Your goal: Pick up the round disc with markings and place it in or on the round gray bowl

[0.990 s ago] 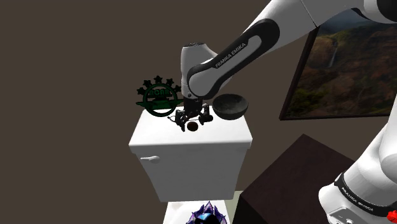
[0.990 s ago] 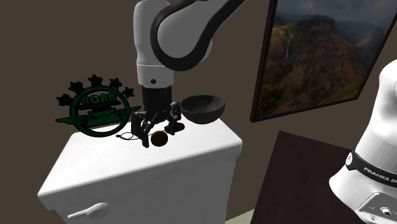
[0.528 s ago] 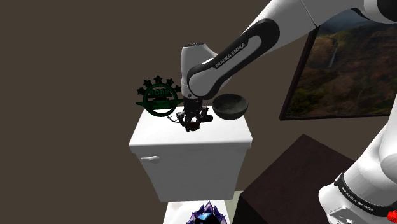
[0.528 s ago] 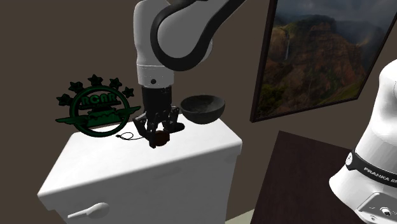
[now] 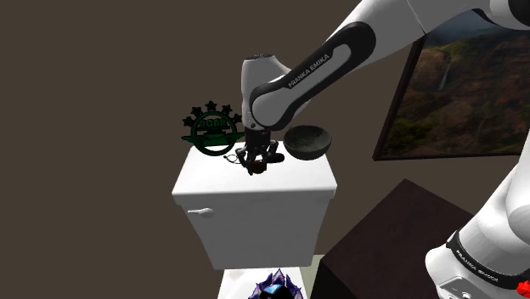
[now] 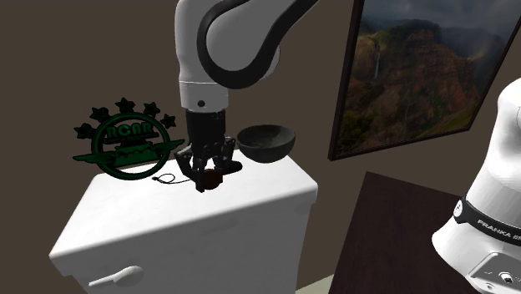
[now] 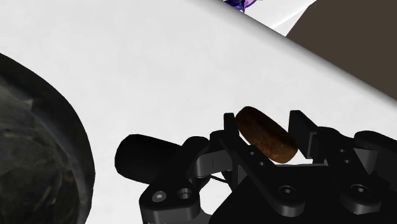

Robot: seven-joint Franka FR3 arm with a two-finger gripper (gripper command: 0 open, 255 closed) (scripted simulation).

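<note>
A small brown round disc (image 7: 265, 134) sits clasped between my gripper's (image 7: 265, 130) two black fingers, which are shut on it. In the shoulder view the gripper (image 5: 255, 166) hangs just over the white cabinet top (image 5: 289, 183) with the disc (image 5: 256, 168) at its tips. The dark round bowl (image 5: 307, 140) stands on the far edge of the top, toward the shoulder view's right of the gripper. In the second exterior view the disc (image 6: 213, 178) is close to the surface, and the bowl (image 6: 266, 142) lies a short way to the right of the gripper (image 6: 210, 177).
A green round emblem with stars (image 6: 127, 142) stands upright at the cabinet's back, left of the gripper. A small black wire loop (image 6: 169, 179) lies beside it. A framed landscape picture (image 6: 417, 67) hangs on the wall. A dark table (image 5: 399, 238) stands lower right.
The fingers stood open around the disc on the cabinet top and have since shut on it. The hand has risen slightly with the disc.
</note>
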